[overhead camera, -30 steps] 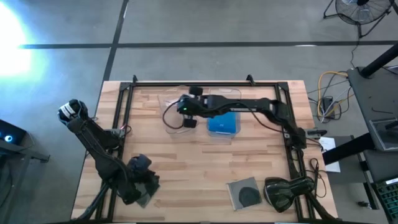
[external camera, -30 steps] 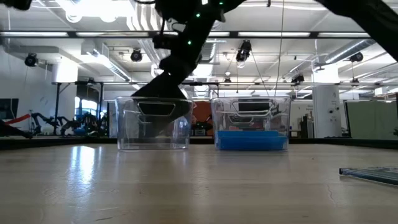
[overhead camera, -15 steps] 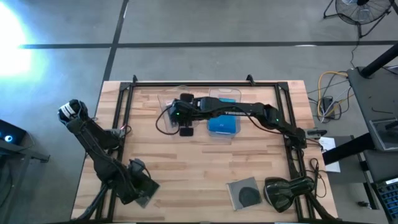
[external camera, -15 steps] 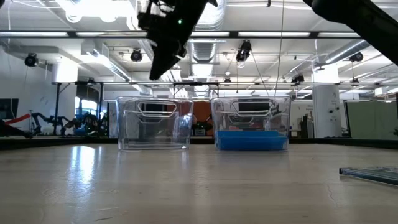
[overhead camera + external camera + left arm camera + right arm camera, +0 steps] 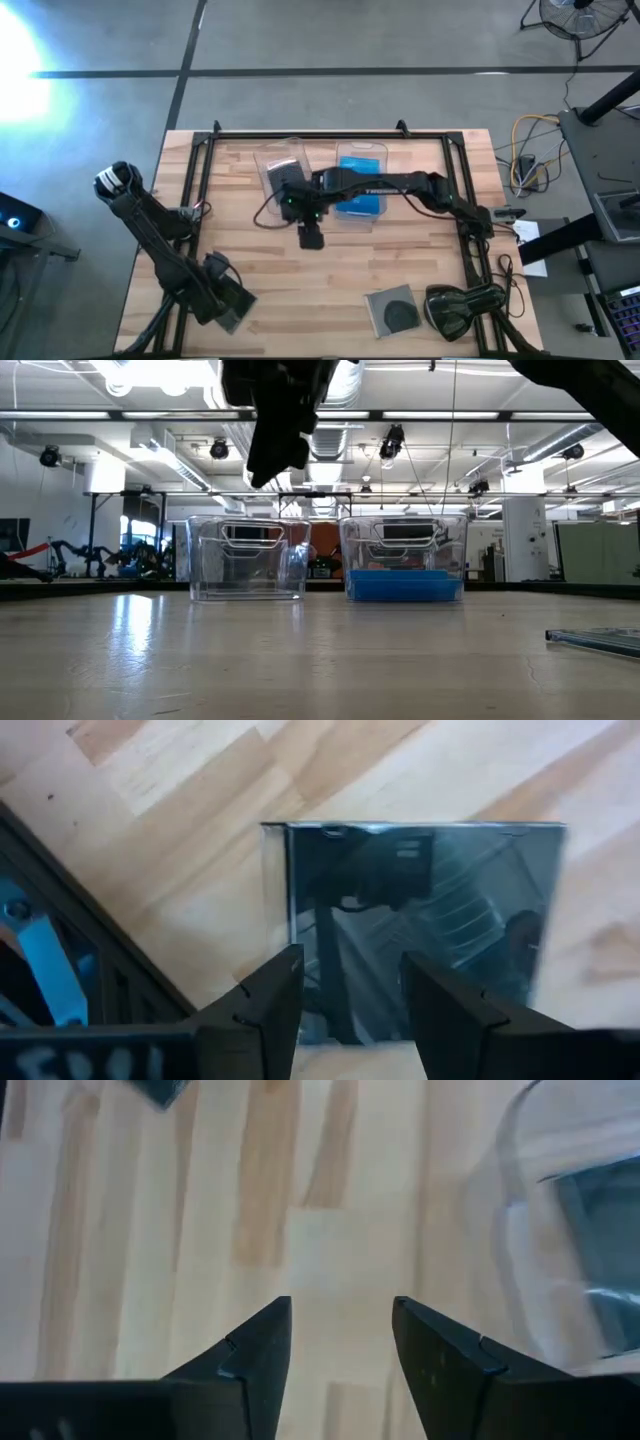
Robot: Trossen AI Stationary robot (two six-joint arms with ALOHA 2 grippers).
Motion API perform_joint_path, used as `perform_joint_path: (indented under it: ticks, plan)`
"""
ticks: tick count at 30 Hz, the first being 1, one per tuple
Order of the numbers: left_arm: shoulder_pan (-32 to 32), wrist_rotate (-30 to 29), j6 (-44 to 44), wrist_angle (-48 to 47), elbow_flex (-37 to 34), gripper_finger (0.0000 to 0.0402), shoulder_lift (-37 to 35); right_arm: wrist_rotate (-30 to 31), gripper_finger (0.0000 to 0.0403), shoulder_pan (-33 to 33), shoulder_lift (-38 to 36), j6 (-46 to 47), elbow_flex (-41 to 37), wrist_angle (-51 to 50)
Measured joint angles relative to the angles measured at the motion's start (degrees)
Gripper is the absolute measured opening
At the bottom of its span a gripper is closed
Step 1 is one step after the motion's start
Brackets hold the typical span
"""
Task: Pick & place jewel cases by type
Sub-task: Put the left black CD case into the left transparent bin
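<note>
Dark case [image 5: 279,179] lies in the left bin [image 5: 281,158]; blue cases [image 5: 360,198] fill the right bin [image 5: 361,153]; another dark case [image 5: 392,310] awaits sorting. Low view: right gripper [image 5: 278,455] hangs above the bins. Right wrist: fingers [image 5: 255,1350] parted, empty. Left wrist: left gripper [image 5: 345,1010] spread over a dark case [image 5: 420,910], nothing gripped; likely next, closing on it.

Glossy dark plastic jewel case [image 5: 420,925]; matt wooden table [image 5: 330,270].

overhead looks down; low looks level; both share bins [image 5: 285,160].
</note>
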Motion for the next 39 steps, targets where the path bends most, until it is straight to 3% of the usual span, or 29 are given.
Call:
perform_joint_path:
  ticks: [4,10,16,20,26,28,30,33,36,39]
  plan:
    - [0.0,-0.9,0.8,7.0,-3.3,0.0147,1.4,0.0,0.0162,2.3,0.0,0.5,-2.4,0.1]
    - [0.0,-7.0,1.2,18.1,-6.4,0.0147,5.8,2.6,0.0147,5.0,0.0,3.7,-5.2,0.2]
    - [0.3,-13.6,-0.1,22.7,-6.6,0.0147,12.0,7.1,0.0133,6.0,-0.4,13.9,-5.3,0.9]
    - [1.6,-21.2,-0.6,25.9,-6.6,0.0147,14.0,8.7,0.0132,6.1,-2.7,20.3,-5.3,2.9]
    - [6.1,-41.2,-0.7,28.5,-7.0,0.0147,15.7,11.7,0.0132,6.8,-7.2,26.5,-5.3,4.1]
    - [8.5,-44.9,-0.7,29.3,-6.9,0.0147,15.7,11.7,0.0132,7.3,-8.6,28.1,-5.4,4.5]
    - [10.3,-46.0,0.9,28.8,-6.6,0.0147,14.7,11.7,0.0132,7.9,-10.0,28.9,-5.5,4.9]
    - [10.9,-45.1,10.8,28.4,-4.9,0.0147,10.7,11.2,0.0132,8.7,-10.6,30.2,-6.4,4.7]
    - [11.2,-36.4,20.1,23.2,-2.8,0.0147,6.8,7.4,0.0132,9.0,-10.6,31.2,-8.8,3.9]
    - [11.2,-27.0,18.9,13.5,-2.8,0.0147,4.2,6.4,0.0132,9.4,-10.6,31.8,-13.1,3.9]
